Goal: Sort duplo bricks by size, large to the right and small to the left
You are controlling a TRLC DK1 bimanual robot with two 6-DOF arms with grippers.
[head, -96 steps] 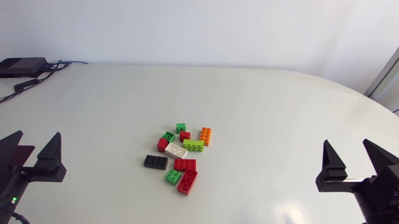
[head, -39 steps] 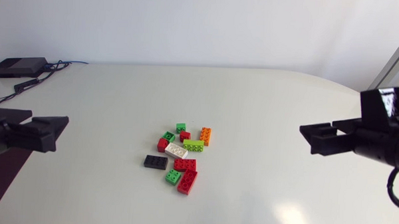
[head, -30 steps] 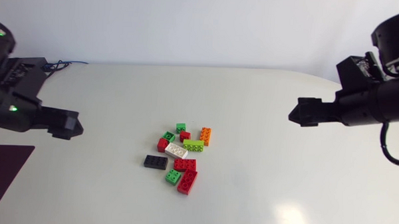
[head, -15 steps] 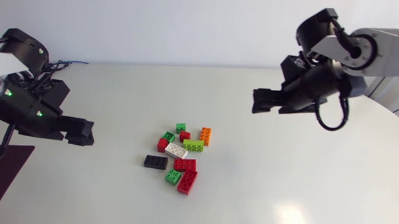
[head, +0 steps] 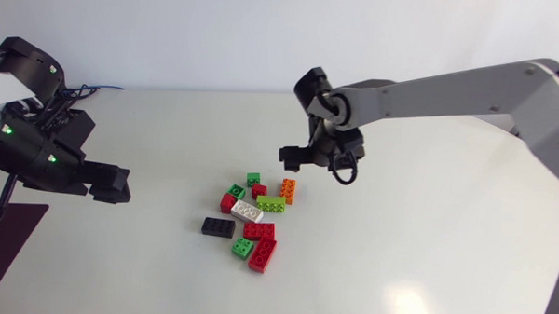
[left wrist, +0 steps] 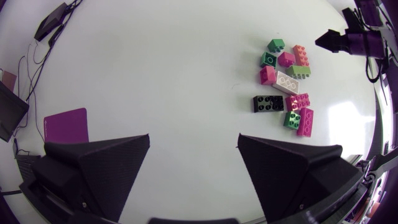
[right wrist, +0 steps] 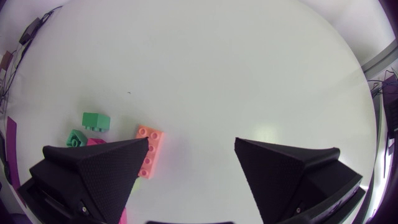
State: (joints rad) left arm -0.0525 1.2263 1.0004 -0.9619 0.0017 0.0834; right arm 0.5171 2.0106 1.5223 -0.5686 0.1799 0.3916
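Eleven duplo bricks [head: 247, 211] lie clustered at the middle of the table [head: 397, 254], unsorted. Your right gripper [head: 293, 157] hangs close by the orange brick [head: 287, 189], fingers wide, holding nothing. Your left gripper [head: 116, 185] sits well left of the cluster, fingers likewise wide, empty.

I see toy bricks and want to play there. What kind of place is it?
Probably a robot lab, not a playroom: a plain white table, a left arm and a right arm at it, and toy bricks set out for them.
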